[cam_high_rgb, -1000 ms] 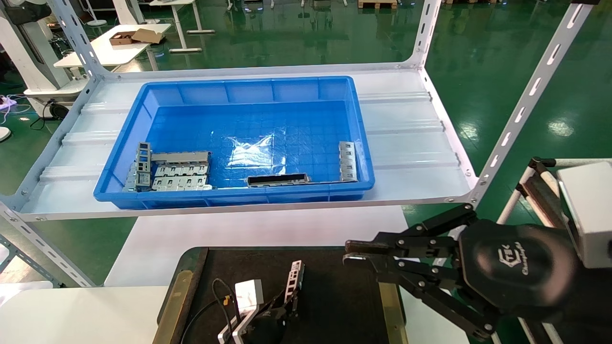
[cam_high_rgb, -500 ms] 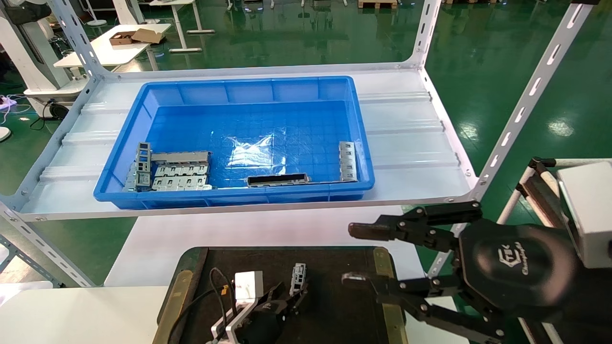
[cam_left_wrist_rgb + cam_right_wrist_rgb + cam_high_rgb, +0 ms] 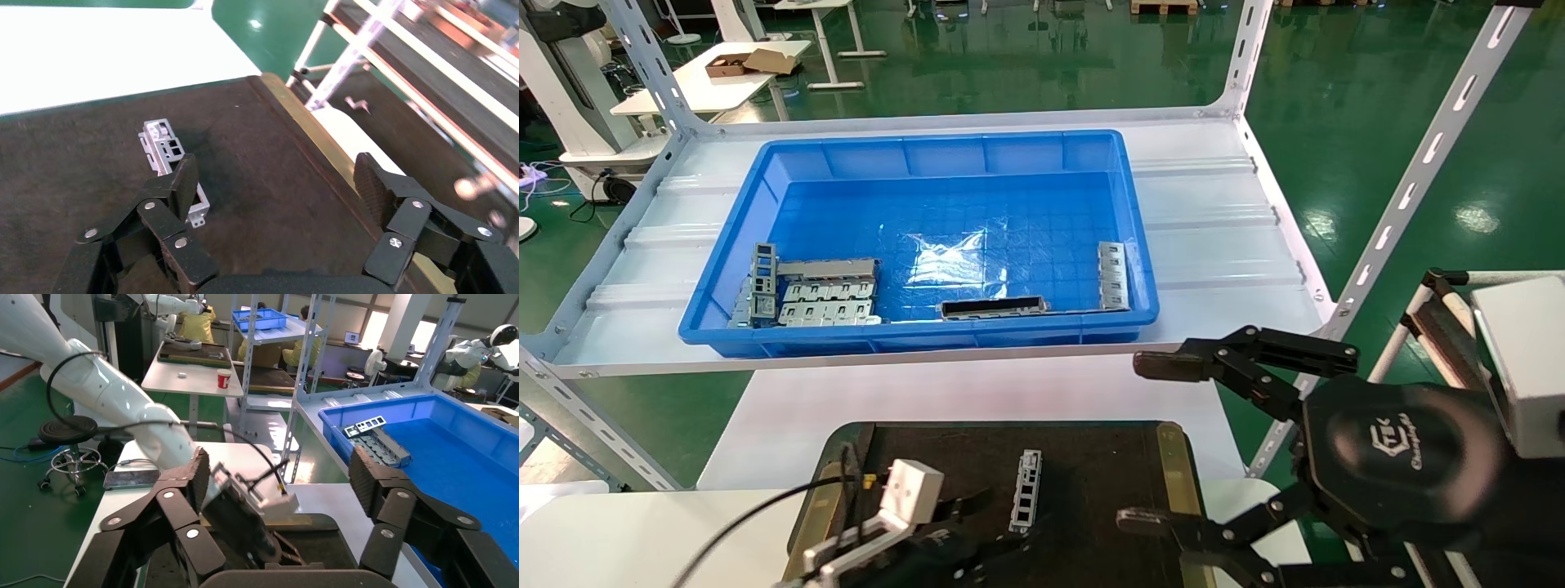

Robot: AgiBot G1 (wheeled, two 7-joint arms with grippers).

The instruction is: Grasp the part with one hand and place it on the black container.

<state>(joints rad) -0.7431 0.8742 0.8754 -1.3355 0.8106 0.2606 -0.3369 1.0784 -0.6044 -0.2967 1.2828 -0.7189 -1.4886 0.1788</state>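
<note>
The part [image 3: 1027, 488], a short silver-grey bar with square cut-outs, lies flat on the black container [image 3: 1099, 465], a dark matte tray with brass side rims. My left gripper [image 3: 985, 527] is open and empty, just left of the part at the tray's near side. In the left wrist view the part [image 3: 164, 146] lies on the tray [image 3: 263, 141] beside one finger [image 3: 183, 182], clear of the left gripper [image 3: 278, 184]. My right gripper [image 3: 1148, 441] is open wide and empty above the tray's right rim; it also shows in the right wrist view [image 3: 281, 478].
A large blue bin [image 3: 919, 335] on the white shelf behind the tray holds flat grey perforated plates [image 3: 825, 298], a longer bar with a dark slot [image 3: 993, 307] and another bar [image 3: 1113, 273]. Slanted shelf posts [image 3: 1410, 188] stand at the right.
My left gripper let go of the part and rose and moved to the left; the part went from tilted in the fingers to lying flat on the tray. My right gripper opened from shut to wide.
</note>
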